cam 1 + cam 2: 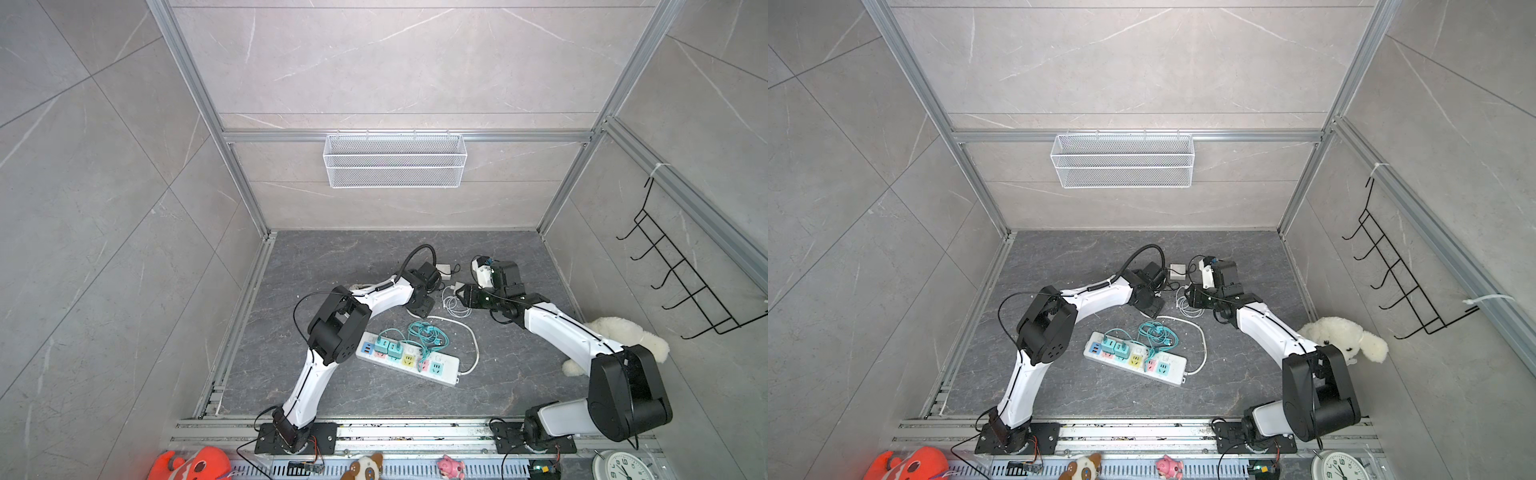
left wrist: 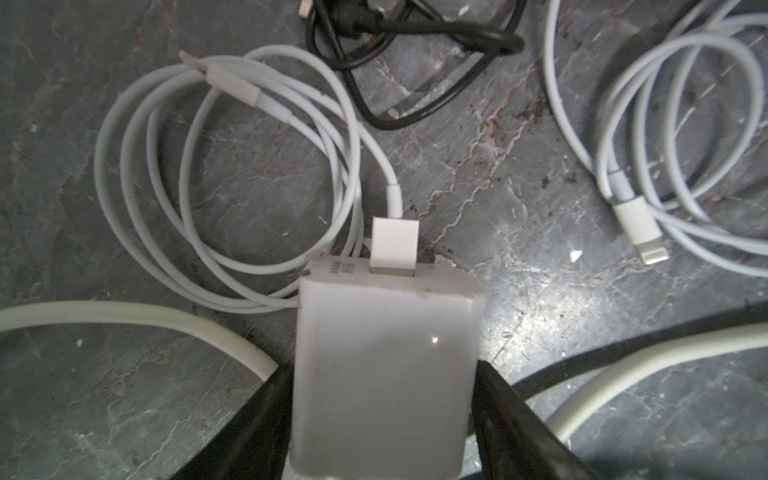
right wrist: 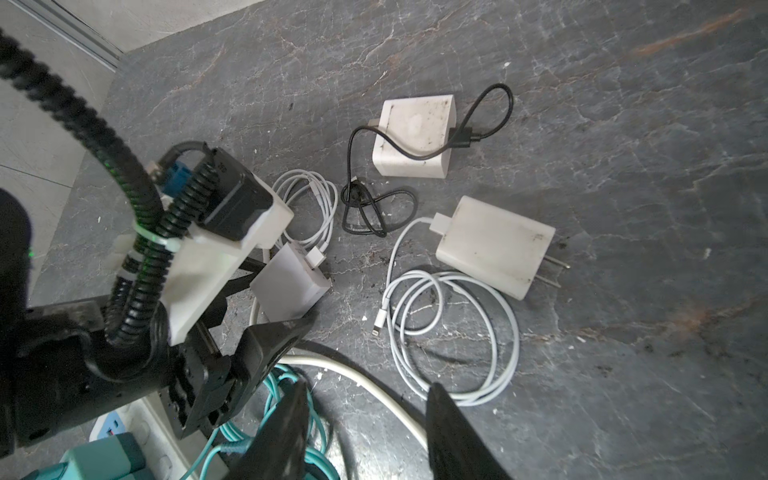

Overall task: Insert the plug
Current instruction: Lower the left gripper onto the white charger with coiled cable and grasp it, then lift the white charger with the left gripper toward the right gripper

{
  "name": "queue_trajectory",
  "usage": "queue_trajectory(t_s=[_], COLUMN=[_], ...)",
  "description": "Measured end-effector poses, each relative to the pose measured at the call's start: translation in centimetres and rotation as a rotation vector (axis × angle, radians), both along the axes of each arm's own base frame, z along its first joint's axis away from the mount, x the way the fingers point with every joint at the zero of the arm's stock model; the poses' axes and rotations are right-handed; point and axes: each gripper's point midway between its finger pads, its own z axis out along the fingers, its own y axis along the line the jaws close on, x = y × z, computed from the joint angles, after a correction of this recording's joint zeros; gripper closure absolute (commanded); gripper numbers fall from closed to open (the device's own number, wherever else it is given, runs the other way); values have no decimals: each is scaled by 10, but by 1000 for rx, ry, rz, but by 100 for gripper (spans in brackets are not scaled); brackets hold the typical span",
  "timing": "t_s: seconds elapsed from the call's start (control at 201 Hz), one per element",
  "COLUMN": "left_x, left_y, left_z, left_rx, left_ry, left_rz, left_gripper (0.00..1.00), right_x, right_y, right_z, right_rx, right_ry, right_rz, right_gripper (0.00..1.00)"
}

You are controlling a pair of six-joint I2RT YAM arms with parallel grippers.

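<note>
Nearest: white power strip flat on table, teal adapters plugged in toward its left end. Just beyond, L hand is closing on white charger by its sides, low at the table, USB cable plugged in and coiled beside it. R hand partly open, empty, near second cable coil. Farther: pronged charger, then charger w/ black cable.
</note>
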Motion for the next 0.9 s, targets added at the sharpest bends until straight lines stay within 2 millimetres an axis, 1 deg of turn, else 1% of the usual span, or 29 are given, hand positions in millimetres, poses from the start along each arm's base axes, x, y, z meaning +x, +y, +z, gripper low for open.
queue_trajectory(t_s=[0.179,0.229,0.358,0.592,0.662,0.717,0.901], left_x=[0,0,0,1,1,2,12], left_y=[0,-1,-1,-4,-5,-6,-14], left_z=[0,1,0,1,1,2,8], left_rx=[-1,-2,-1,-12,-15,-18,-51], left_ry=[-2,-2,-1,0,1,-2,-52], left_rz=[0,0,-6,-11,-13,-13,-16], left_gripper=[38,43,50,54,57,58,59], right_x=[-1,-1,-2,-3,-3,-3,-5], right_y=[1,2,1,0,-1,-1,-2], right_z=[0,0,2,12,13,13,18], right_rx=[5,7,9,17,18,18,20], right_ry=[1,2,-3,-27,-31,-32,-44], right_rz=[5,8,8,7,5,4,2], right_gripper=[52,52,52,52,52,52,52])
